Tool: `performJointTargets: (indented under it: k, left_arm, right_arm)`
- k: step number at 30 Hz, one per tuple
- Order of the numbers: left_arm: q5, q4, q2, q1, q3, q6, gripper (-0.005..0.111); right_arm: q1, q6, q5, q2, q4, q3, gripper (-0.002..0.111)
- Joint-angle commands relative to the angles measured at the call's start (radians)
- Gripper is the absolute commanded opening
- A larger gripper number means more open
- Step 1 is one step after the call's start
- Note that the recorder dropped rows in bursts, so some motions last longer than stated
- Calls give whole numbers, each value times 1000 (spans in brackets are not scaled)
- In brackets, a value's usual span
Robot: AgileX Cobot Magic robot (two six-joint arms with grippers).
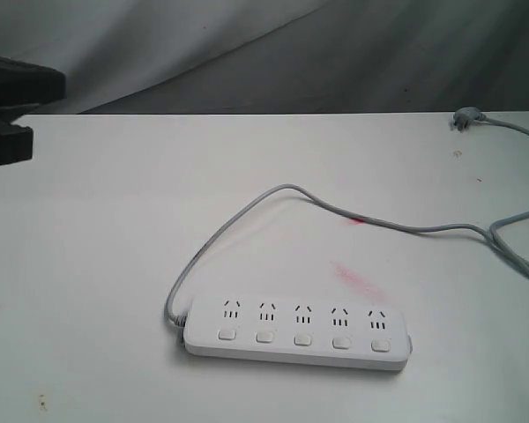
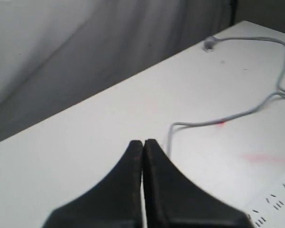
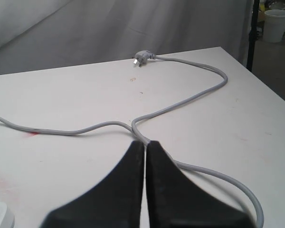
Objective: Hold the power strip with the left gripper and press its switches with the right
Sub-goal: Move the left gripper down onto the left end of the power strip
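Observation:
The white power strip (image 1: 295,339) lies flat near the front of the white table, and its grey cord (image 1: 273,198) loops away from its left end. Five white switches (image 1: 302,338) run in a row below the sockets. My left gripper (image 2: 143,142) is shut on nothing and hovers above the table, with a corner of the strip (image 2: 275,204) off to one side. My right gripper (image 3: 145,143) is also shut and empty, hanging over the cord (image 3: 180,107). Only an end of the strip (image 3: 0,216) shows in that view. Neither gripper touches the strip.
The cord runs off to the right and back to its plug (image 1: 465,117) at the table's far right edge. A black part of the left arm (image 1: 9,115) hangs at the far left. Red smudges (image 1: 357,280) mark the tabletop. A white cup (image 3: 277,23) stands beyond the table.

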Motion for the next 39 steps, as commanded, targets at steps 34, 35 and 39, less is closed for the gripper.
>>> performJointTargets:
  k: [34,35,39]
  left_arm:
    - [305,179,293,47,-8,648,38]
    - [305,180,319,47,-8,704,54]
    - [303,178,382,35,-9,730,92]
  right_arm:
    - [5,1,-7,-6,-3,2,2]
    - [5,1,-7,-6,-3,2,2]
    - [5,1,-7,-6,-3,2,2]
